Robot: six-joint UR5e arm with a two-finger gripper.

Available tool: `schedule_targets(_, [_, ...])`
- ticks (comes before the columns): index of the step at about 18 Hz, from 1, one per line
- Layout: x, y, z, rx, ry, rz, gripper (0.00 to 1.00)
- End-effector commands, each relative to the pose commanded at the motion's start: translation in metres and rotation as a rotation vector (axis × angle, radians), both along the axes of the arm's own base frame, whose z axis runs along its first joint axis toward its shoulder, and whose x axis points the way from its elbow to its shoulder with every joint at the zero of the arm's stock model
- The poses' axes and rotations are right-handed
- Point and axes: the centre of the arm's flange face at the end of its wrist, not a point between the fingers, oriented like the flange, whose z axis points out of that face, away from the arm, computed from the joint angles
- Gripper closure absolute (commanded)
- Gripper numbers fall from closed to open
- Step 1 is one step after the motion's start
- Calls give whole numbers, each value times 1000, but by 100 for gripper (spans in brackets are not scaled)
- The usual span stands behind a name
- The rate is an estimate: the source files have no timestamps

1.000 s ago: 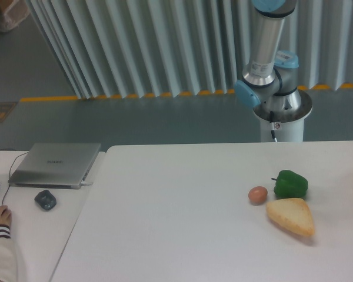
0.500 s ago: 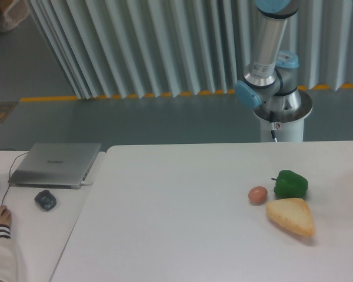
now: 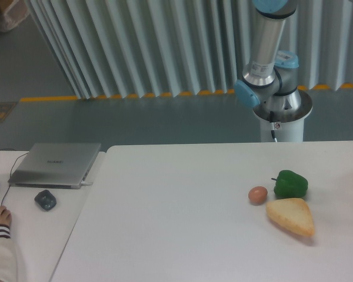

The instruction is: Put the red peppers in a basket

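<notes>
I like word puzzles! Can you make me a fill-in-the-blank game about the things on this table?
1. The small brown egg lies just left of the glossy ____ bell pepper.
2. The pale yellow wedge of bread lies nearer the camera than the ____ pepper.
3. The closed silver ____ lies on the far left, behind the dark grey computer mouse.
4. Only the silver and blue robot ____ shows behind the white table; its claw is out of view.

Missing words: green; green; laptop; arm
</notes>
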Motion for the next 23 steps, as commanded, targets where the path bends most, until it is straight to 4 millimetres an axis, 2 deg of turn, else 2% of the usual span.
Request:
schedule_targets(3, [3, 5, 2, -1, 3, -9, 0])
schedule_targets(6, [16, 29, 4, -5, 11, -48, 0])
schedule_targets(11, [23, 43, 8, 3, 13, -66, 0])
schedule_targets(12, [36, 60, 7, -5, 11, -93, 0])
schedule_targets(14, [52, 78, 4, -4, -3, -82, 0])
schedule_targets(15, [67, 97, 5, 4, -5, -55, 0])
schedule_targets(20, [95, 120, -4, -78, -5, -106, 0])
schedule_targets(23, [104, 128, -3, -85, 0, -125, 0])
